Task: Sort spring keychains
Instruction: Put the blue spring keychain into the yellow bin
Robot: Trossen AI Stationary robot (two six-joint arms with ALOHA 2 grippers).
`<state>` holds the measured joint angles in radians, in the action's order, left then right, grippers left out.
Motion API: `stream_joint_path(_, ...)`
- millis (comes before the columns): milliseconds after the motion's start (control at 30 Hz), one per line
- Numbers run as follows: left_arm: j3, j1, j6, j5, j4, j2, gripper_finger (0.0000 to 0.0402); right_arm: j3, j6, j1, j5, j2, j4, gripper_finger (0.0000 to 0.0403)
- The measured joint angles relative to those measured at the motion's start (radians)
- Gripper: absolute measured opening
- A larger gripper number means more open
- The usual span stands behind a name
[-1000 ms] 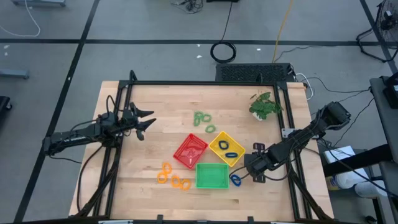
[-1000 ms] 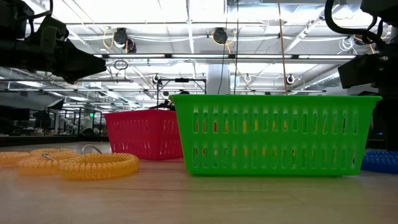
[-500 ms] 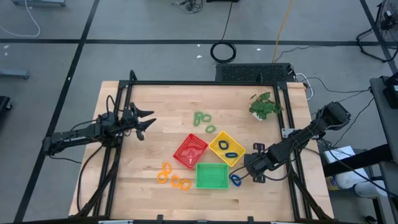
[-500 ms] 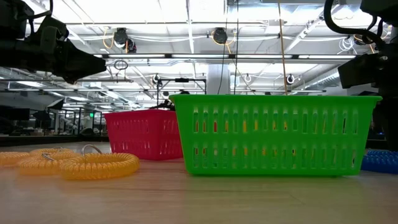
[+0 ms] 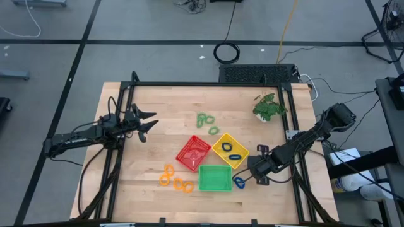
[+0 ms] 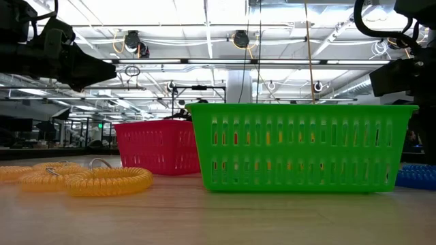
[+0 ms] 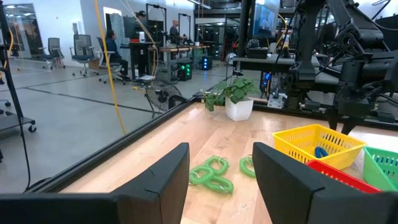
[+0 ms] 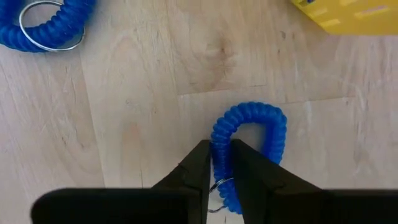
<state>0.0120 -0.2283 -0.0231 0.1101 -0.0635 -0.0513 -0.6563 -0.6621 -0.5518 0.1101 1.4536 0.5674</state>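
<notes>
Right of the centre of the table (image 5: 126,195), around four o'clock, the right pincer (image 8: 215,163) is pressing low over a blue keychain (image 8: 249,146), its fingers narrowed onto one side of the coil and gripping it against the wood, just beside the green tray (image 5: 215,178). A second blue keychain (image 8: 43,25) is lying a little apart from it on the boards, and the corner of the yellow tray (image 5: 231,151) is sitting just beyond. At about seven o'clock, the orange keychains (image 5: 175,179) are clustering left of the green tray, and from table height they are showing as fat yellow-orange coils (image 6: 109,180) in front of the red tray (image 6: 157,146). Moving toward the centre, the red tray is sitting tilted, touching the yellow tray, which is carrying blue coils (image 5: 235,152) inside. Farther back, near twelve o'clock, the green keychains (image 7: 211,174) are lying loose on the wood. Out at nine o'clock, the left pincer (image 5: 146,122) is hovering above the table with its fingers partly open, holding nothing. At the far one o'clock corner, the potted plant (image 5: 269,106) is standing.
</notes>
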Motion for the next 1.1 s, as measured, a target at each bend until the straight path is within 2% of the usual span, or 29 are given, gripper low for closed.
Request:
stream_joint_path(333, 0.0, 0.0, 0.0, 0.0, 0.0, 0.0, 0.0184, 0.0, 0.001, 0.0, 0.0, 0.0, 0.001, 0.0025)
stream_joint_path(1100, 0.0, 0.0, 0.0, 0.0, 0.0, 0.0, 0.0184, 0.0, 0.004, 0.0, -0.002, 0.0, 0.001, 0.0024)
